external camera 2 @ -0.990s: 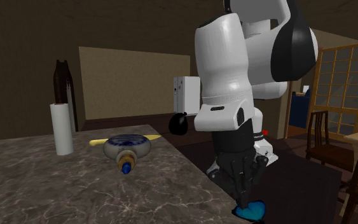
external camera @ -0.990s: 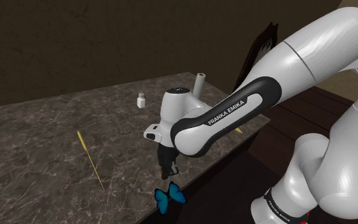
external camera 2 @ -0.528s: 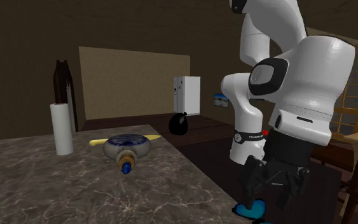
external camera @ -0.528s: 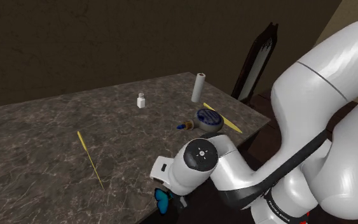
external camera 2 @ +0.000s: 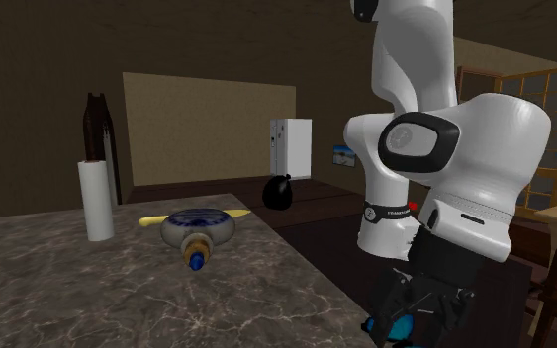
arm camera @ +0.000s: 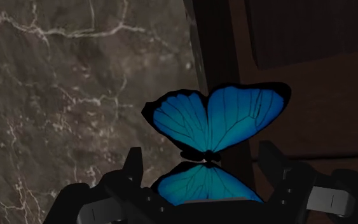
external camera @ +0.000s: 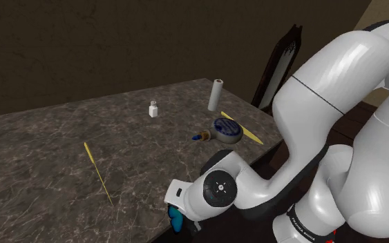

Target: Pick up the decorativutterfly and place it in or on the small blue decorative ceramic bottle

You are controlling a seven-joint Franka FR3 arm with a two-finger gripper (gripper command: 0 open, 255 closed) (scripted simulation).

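**End effector** (arm camera: pixel 201 158): released. Its two black fingers (arm camera: pixel 133 167) stand apart, one on each side of the butterfly (arm camera: pixel 214 118). No contact with the wings is visible.

**Butterfly:** blue wings with black edges and veins, spread open. The lower wings lie between the fingers. In the shoulder view it sits at 6 o'clock in the frame, just off the near edge of the marbled bench (external camera: pixel 48 152). The white wrist (external camera: pixel 217 190) of the arm covers most of it there. In the second exterior view it lies lower than the bench top, directly under the end effector.

**Bottle** (external camera: pixel 226 130): blue and white, lying on its side on the bench. In the shoulder view its neck points toward 9 o'clock. It is at 1 o'clock from the butterfly, well apart from it.

**Other items, shoulder view:**
- A white roll (external camera: pixel 215 94) stands upright near the bottle, at its 12 o'clock.
- A small white jar (external camera: pixel 154 109) stands at 10 o'clock from the bottle.
- A thin yellow stick (external camera: pixel 97 172) lies on the bench at 10 o'clock from the butterfly.
- A second stick (external camera: pixel 248 132) lies just beside the bottle, at its 3 o'clock.
- A dark-framed mirror (external camera: pixel 281 65) stands beyond the bench.
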